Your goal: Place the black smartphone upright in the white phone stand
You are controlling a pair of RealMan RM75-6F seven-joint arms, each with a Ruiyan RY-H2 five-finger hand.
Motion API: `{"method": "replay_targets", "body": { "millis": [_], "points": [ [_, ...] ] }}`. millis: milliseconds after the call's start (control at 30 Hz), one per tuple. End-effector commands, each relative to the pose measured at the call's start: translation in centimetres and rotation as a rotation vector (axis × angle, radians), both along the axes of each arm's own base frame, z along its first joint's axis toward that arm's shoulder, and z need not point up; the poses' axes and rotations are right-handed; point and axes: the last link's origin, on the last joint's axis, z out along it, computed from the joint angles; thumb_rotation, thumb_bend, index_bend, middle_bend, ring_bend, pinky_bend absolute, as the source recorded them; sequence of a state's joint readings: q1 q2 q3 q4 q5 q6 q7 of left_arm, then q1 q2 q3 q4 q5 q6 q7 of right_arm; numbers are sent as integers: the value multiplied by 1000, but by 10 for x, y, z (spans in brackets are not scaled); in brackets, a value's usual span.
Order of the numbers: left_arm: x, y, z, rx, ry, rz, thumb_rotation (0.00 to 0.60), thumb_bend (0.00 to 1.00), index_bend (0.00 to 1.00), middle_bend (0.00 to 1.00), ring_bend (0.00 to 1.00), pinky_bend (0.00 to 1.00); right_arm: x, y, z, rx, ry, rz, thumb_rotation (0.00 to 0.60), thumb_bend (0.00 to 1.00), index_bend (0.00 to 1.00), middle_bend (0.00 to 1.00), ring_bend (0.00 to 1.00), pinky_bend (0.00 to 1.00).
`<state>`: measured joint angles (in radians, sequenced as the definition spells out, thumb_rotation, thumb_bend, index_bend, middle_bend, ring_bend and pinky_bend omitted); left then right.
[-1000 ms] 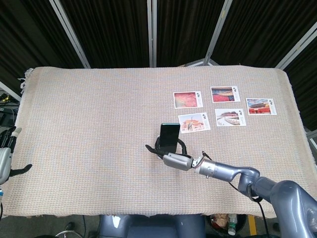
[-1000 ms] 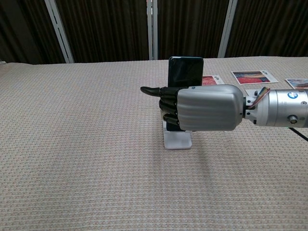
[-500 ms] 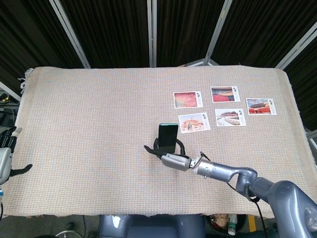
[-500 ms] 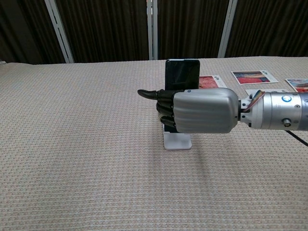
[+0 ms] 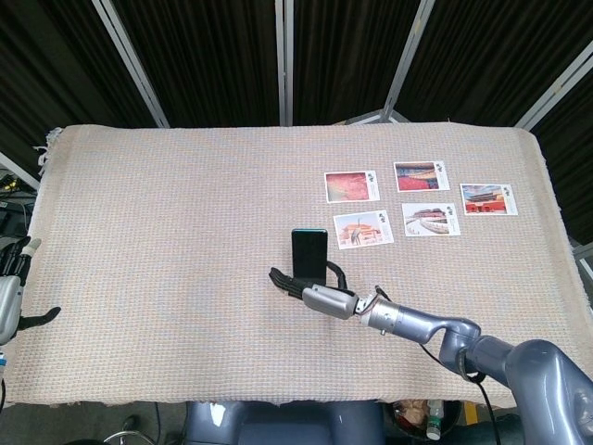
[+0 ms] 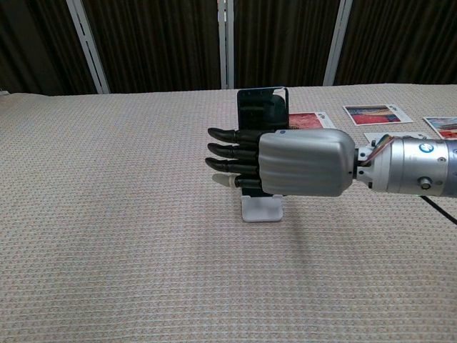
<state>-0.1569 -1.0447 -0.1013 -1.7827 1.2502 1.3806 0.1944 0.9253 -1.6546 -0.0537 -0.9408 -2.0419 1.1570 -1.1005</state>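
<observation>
The black smartphone point(image 5: 309, 252) point(image 6: 262, 108) stands upright in the middle of the table, its lower part hidden behind my right hand point(image 5: 315, 292) point(image 6: 285, 164). Below the hand shows the base of the white phone stand point(image 6: 262, 209), directly under the phone. The hand's fingers point(image 6: 232, 148) stretch straight out to the left in front of the phone, no longer wrapped around it. I can see the thumb at the phone's right side. My left hand point(image 5: 11, 297) hangs at the table's far left edge, empty, fingers apart.
Several picture postcards point(image 5: 352, 185) point(image 6: 369, 113) lie flat to the back right of the phone. A woven beige cloth point(image 5: 167, 213) covers the whole table. Dark curtains with metal posts stand behind the far edge.
My right hand's fingers have uncurled from the phone and now point straight out. The phone has shifted slightly left and sunk a little. The left hand has not moved.
</observation>
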Motion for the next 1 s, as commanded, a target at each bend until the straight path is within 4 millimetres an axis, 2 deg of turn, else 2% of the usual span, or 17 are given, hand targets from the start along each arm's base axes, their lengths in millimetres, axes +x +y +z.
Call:
{"method": "replay_targets", "body": {
  "millis": [33, 200, 367, 467, 600, 700, 867, 933, 1000],
  "points": [
    [0, -1, 0, 2, -3, -1, 600, 0, 0, 0, 0, 0, -2, 2, 7, -3, -20, -7, 600, 198, 0, 10, 0, 0],
    [1, -1, 0, -2, -4, -3, 600, 0, 0, 0, 0, 0, -7, 6, 25, -8, -66, -19, 600, 199, 0, 1, 0, 0],
    [4, -2, 1, 4, -7, -18, 600, 0, 0, 0, 0, 0, -23, 10, 67, -30, -194, -95, 600, 199, 0, 12, 0, 0],
    [6, -4, 2, 10, -9, -33, 600, 0, 0, 0, 0, 0, -39, 12, 95, -45, -286, -162, 600, 200, 0, 13, 0, 0],
    [12, -8, 5, 29, -3, -64, 600, 0, 0, 0, 0, 0, -74, 20, 130, -79, -460, -361, 600, 196, 0, 3, 0, 0],
    [14, -11, 8, 69, 47, -95, 600, 0, 0, 0, 0, 0, -104, 35, 147, -84, -620, -570, 600, 181, 0, 0, 0, 0],
    [19, -18, 7, 86, 38, -124, 600, 0, 0, 0, 0, 0, -133, 64, 165, -35, -906, -827, 600, 12, 0, 0, 0, 0],
    [20, -21, 8, 90, 26, -133, 600, 0, 0, 0, 0, 0, -143, 85, 168, 69, -1114, -989, 600, 0, 0, 0, 0, 0],
    [21, -22, 9, 90, 16, -140, 600, 0, 0, 0, 0, 0, -148, 96, 172, 97, -1165, -1035, 600, 0, 0, 0, 0, 0]
  ]
}}
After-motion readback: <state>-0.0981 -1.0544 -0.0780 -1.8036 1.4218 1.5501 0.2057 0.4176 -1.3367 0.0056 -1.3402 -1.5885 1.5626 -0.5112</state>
